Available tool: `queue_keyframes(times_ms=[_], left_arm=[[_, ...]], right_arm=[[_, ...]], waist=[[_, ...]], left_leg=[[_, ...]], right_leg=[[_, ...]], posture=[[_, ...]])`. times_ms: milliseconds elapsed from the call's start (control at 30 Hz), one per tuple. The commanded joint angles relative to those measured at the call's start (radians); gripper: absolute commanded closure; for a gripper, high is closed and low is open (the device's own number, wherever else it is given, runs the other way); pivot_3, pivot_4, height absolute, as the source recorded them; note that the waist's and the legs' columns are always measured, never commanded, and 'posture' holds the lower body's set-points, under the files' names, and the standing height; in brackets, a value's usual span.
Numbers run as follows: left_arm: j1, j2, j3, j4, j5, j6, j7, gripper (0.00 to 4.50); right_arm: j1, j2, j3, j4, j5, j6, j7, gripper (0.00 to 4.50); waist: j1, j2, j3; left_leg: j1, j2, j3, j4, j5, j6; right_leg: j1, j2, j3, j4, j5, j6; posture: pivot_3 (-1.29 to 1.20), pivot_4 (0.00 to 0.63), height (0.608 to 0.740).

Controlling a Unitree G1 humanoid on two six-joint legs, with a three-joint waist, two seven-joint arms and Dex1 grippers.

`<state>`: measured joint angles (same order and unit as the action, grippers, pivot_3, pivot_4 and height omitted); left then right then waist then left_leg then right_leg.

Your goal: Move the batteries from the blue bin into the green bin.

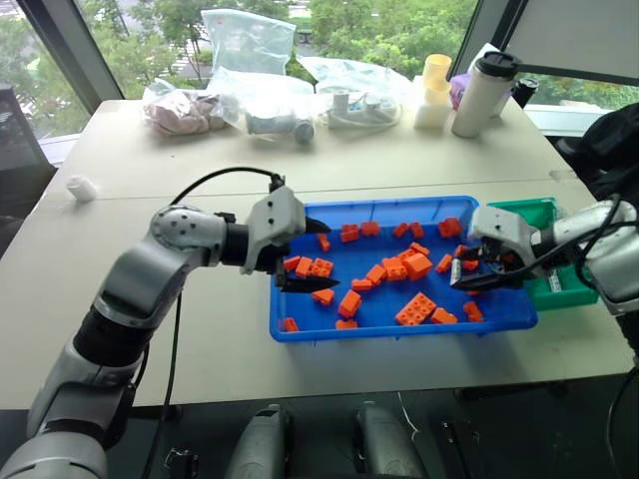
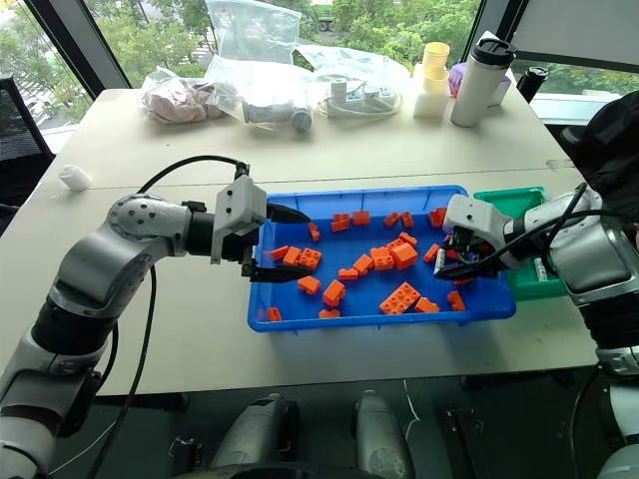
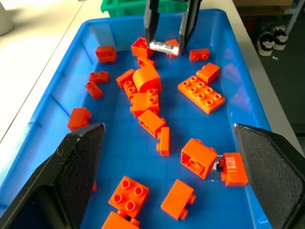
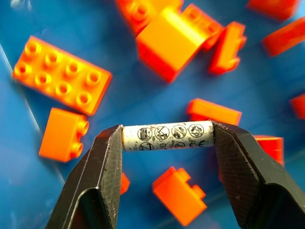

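My right gripper (image 4: pixel 167 139) is shut on a battery (image 4: pixel 167 135), a small silver-grey cylinder with printed symbols, pinched end to end between the fingertips. It hangs just above the orange bricks at the right end of the blue bin (image 1: pixel 399 329). The left wrist view shows this same held battery (image 3: pixel 164 46) across the tray. The green bin (image 1: pixel 539 212) stands right beside the blue bin's right end, close behind my right gripper (image 1: pixel 469 275). My left gripper (image 1: pixel 321 256) hovers open over the blue bin's left end, holding nothing.
Many orange studded bricks (image 1: pixel 416 308) lie scattered across the blue bin. At the table's far edge are plastic bags (image 1: pixel 247 45), a white tumbler (image 1: pixel 484 95) and stacked yellow cups (image 1: pixel 434 85). A small white object (image 1: pixel 80 188) sits at the far left.
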<state>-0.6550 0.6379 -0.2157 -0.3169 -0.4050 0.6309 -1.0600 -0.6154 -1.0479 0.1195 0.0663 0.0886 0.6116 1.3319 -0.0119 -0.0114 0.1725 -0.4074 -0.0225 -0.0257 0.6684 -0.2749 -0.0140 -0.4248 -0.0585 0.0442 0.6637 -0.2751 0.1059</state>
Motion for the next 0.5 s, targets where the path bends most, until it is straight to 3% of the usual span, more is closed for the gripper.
queue_keyframes(times_ms=[33,200,333,500], left_arm=[[-0.036,-0.058,0.047,0.008,-0.03,-0.015,0.046,0.0],[-0.061,-0.108,0.038,0.042,-0.045,-0.029,0.035,0.0],[-0.082,-0.126,0.022,0.081,-0.032,-0.051,0.015,0.0],[-0.093,-0.133,0.009,0.109,-0.016,-0.07,0.0,0.0]], right_arm=[[-0.024,-0.04,-0.162,-0.005,0.04,0.05,-0.093,2.28],[0.08,-0.095,-0.31,0.024,0.023,0.076,-0.237,2.28],[0.156,-0.098,-0.361,0.056,0.018,0.083,-0.325,2.28],[0.149,-0.069,-0.387,0.117,0.036,0.093,-0.426,2.28]], waist=[[0.004,0.0,0.0],[0.021,0.0,0.0],[0.021,0.0,0.0],[0.003,0.001,0.0]], left_leg=[[0.0,0.0,0.0,0.0,0.0,0.0],[-0.001,-0.002,0.0,0.0,0.0,0.0],[-0.001,-0.002,0.001,0.0,0.0,0.0],[0.0,-0.001,0.001,-0.001,0.0,0.0]], right_leg=[[0.0,0.0,0.0,0.0,0.0,0.0],[0.0,-0.002,-0.001,-0.001,0.0,0.0],[0.0,-0.002,-0.001,0.0,0.0,0.0],[0.0,-0.001,0.0,0.001,0.0,0.0]], posture=[[0.0,0.15,0.74],[0.0,0.15,0.74],[0.0,0.15,0.74],[0.0,0.15,0.74]])
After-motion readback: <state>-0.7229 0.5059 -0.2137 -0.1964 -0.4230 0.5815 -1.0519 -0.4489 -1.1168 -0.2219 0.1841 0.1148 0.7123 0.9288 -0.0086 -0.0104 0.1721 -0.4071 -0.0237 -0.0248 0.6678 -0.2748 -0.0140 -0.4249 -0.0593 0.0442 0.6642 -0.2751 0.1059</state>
